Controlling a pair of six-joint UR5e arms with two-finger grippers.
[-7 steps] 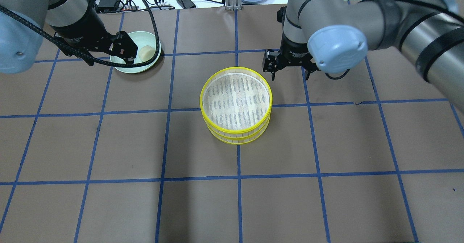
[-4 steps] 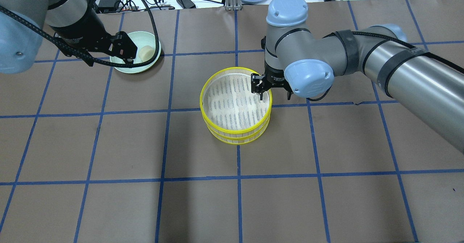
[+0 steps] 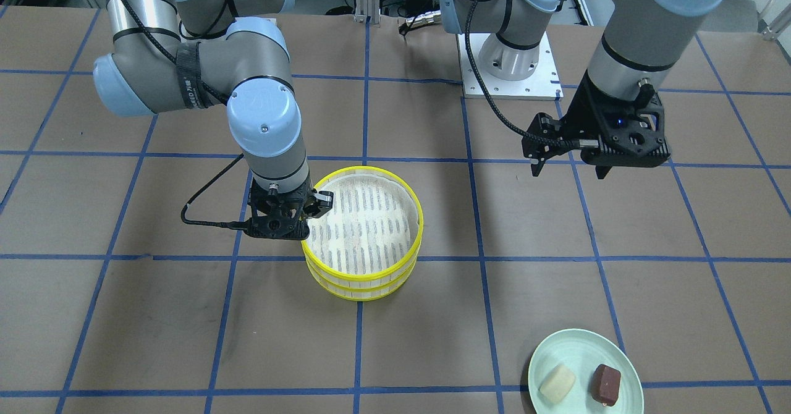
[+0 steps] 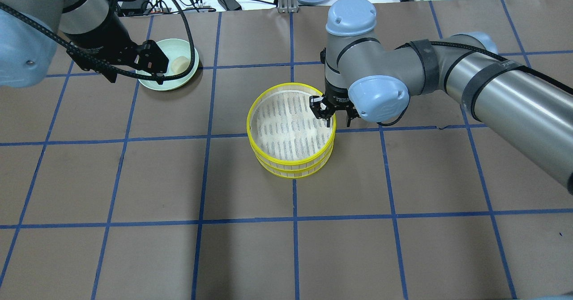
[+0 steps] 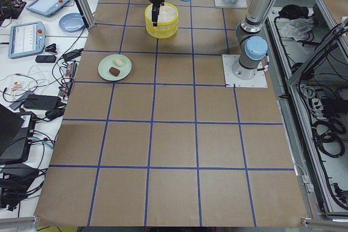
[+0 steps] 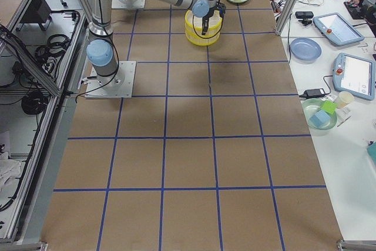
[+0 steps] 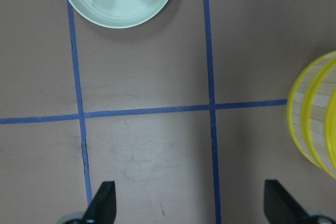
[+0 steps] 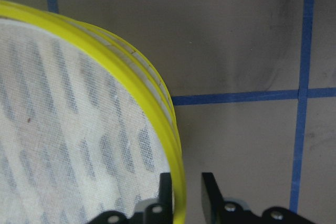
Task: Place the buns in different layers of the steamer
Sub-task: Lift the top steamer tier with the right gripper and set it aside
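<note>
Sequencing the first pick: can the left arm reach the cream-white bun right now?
Probably yes. The left claw hangs open above the table, off to one side of the pale green plate, where the cream-white bun lies uncovered beside the brown bun. Nothing stands between; the right claw is off at the steamer's rim.

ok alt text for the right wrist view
The right gripper straddles the yellow rim of the top steamer tray, one finger inside, one outside. White mesh base at left, brown table with blue tape lines at right.
</note>
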